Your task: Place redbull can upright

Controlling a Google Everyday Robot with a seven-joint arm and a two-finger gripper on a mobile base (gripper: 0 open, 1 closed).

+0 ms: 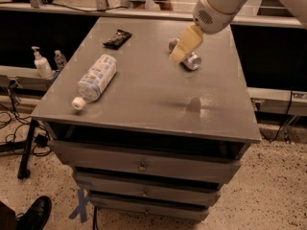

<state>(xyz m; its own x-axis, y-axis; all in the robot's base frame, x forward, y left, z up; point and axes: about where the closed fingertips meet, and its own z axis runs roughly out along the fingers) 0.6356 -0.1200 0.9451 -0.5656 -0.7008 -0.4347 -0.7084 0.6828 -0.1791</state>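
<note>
Redbull can (pixel 193 60) lying on table (pixel 144 95); gripper (pixel 184 46) overlapping it, open or closed unclear.

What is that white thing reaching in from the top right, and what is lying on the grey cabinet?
That is a robot's white arm, seen by one camera looking down at the cabinet. Its tan gripper hangs well above a slim silver drink can, which lies on its side on the grey cabinet top. Also lying there are a clear plastic water bottle with a white cap and a flat black snack wrapper. Nothing is lifted yet.
</note>
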